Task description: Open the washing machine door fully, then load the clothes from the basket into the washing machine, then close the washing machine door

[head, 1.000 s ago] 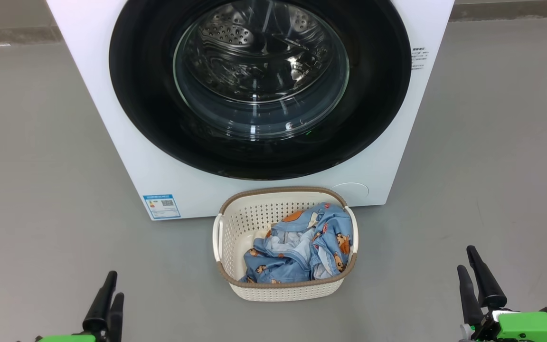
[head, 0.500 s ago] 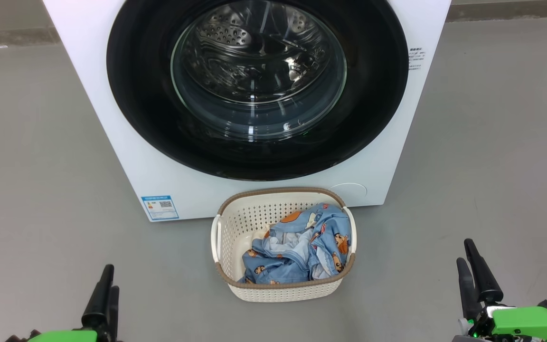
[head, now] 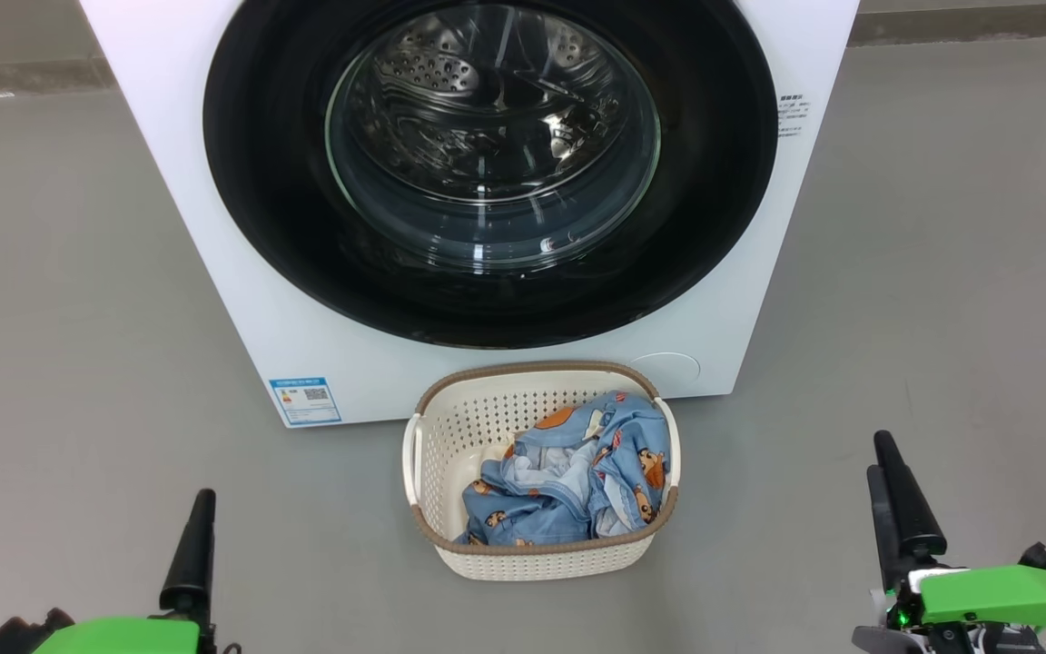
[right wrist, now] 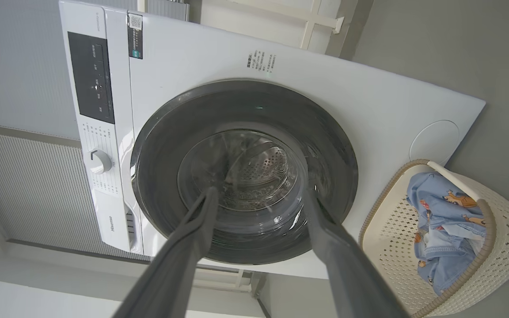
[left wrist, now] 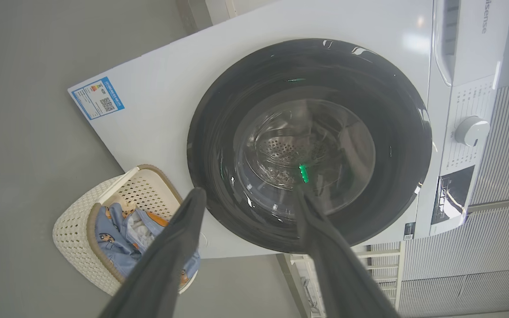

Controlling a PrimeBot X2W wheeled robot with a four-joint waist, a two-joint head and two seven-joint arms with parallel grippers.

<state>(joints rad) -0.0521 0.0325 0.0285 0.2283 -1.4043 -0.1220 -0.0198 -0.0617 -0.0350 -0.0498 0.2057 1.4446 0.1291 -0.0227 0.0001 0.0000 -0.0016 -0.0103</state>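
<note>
A big white front-loading washing machine (head: pixel 232 300) takes up the upper middle of the head view, its bottom edge meeting the grey floor (head: pixel 78 381). Its large round door with a glossy black rim and clear glass bowl (head: pixel 260 200) lies shut, flat against the front, and the steel drum shows through the glass. A small blue label sticker (head: pixel 305 401) sits at the machine's lower left corner.

At the centre, just below that edge, stands a small cream perforated plastic basket with a brown rim (head: pixel 450 427). Whether its far rim touches the machine cannot be told. Light blue bear-printed clothes (head: pixel 577 472) lie heaped in its right half.

The left gripper (head: pixel 201 509) rises from the lower left corner and the right gripper (head: pixel 877 454) from the lower right. Both are well apart from the basket, with wide stretches of floor between. In each wrist view the two dark fingers stand spread wide, framing the door with nothing pinched between them.
</note>
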